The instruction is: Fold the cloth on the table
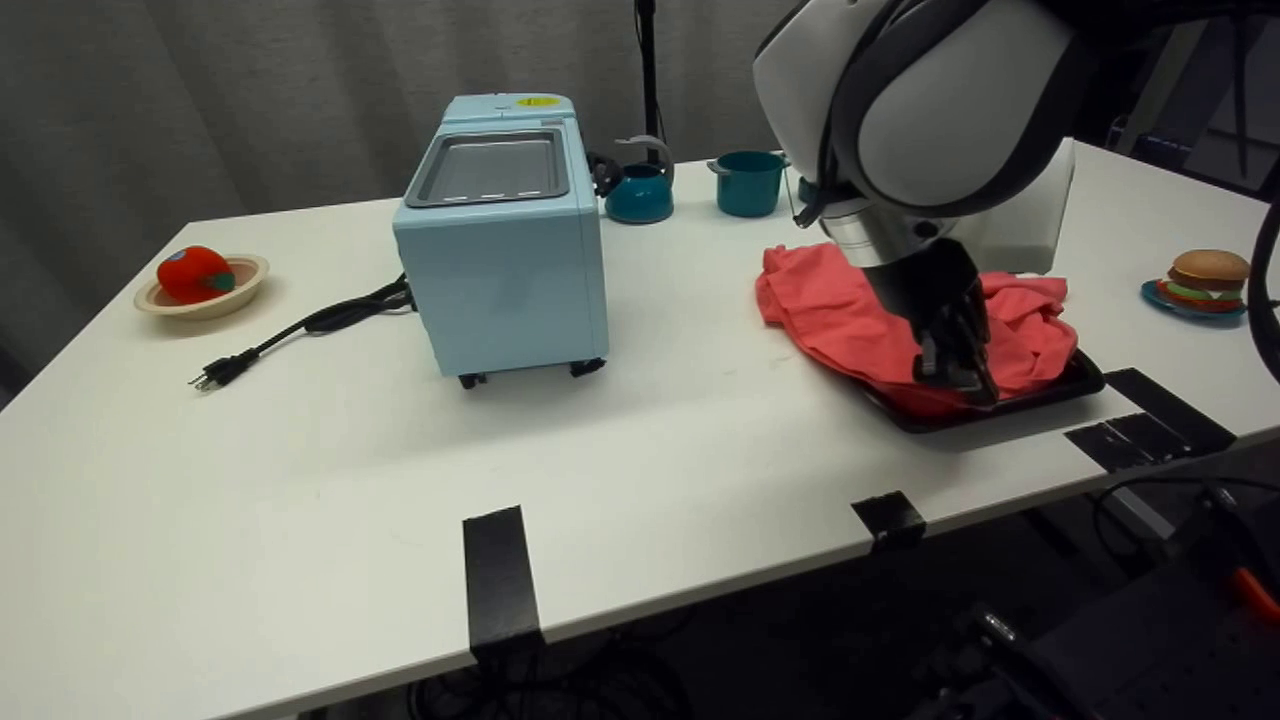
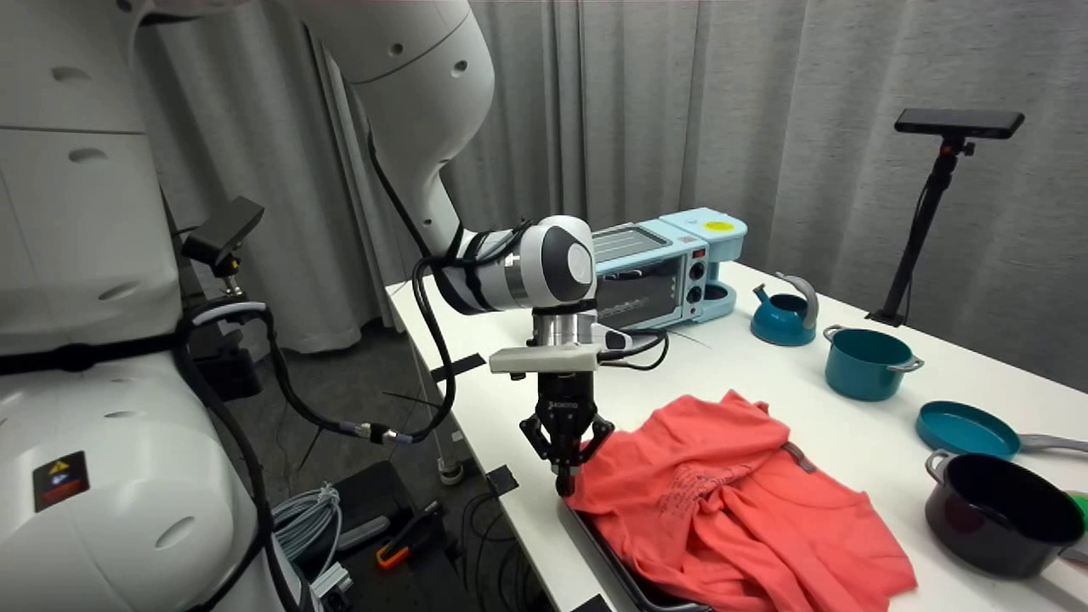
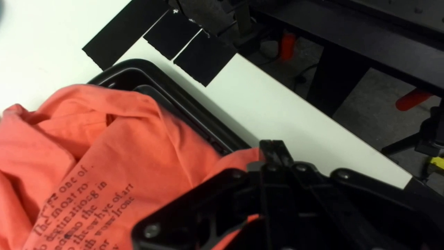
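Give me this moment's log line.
printed coral cloth: rumpled, partly over black baking tray | tool: shut at cloth edge, grip unclear | fold: unfinished

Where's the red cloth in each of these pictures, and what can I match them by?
In an exterior view: cloth right of centre, around mid-height.
In an exterior view: cloth right of centre, reaching the bottom edge.
In the wrist view: cloth at lower left.
Shared landmark: black tray, partly covered by the cloth.

We are counting two pots (image 2: 863, 374) (image 2: 990, 535), one cloth (image 2: 727, 506), one table (image 1: 650, 450), one black tray (image 3: 194, 109), one toaster oven (image 1: 505, 275), one kettle (image 2: 780, 323), one pan (image 2: 967, 427), one bowl (image 1: 202, 308), one plate (image 1: 1155, 297), one tomato-like toy (image 1: 193, 274), one burger (image 1: 1207, 278), one robot arm (image 2: 416, 89) and one gripper (image 2: 564, 483).
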`<state>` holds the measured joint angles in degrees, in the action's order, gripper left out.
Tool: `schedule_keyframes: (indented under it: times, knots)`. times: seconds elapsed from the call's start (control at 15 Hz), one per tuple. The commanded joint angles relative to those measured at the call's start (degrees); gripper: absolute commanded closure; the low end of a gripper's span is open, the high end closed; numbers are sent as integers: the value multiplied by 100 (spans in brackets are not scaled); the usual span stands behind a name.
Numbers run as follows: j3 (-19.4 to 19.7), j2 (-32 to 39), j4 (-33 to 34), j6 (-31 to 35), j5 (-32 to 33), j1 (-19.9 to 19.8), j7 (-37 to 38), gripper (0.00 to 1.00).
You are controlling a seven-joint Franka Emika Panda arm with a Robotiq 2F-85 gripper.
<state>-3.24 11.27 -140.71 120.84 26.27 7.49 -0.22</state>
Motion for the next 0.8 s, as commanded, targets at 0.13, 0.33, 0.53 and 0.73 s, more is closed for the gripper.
schedule_keyframes:
  times: [0.13, 0.33, 0.53, 0.73]
  knots:
    - [114, -220, 127, 166, 143, -198, -11, 100]
    - [314, -368, 401, 204, 440, -309, 196, 100]
    - [514, -506, 745, 240, 696, -457, 467, 100]
    - [705, -558, 1132, 304, 899, -653, 801, 100]
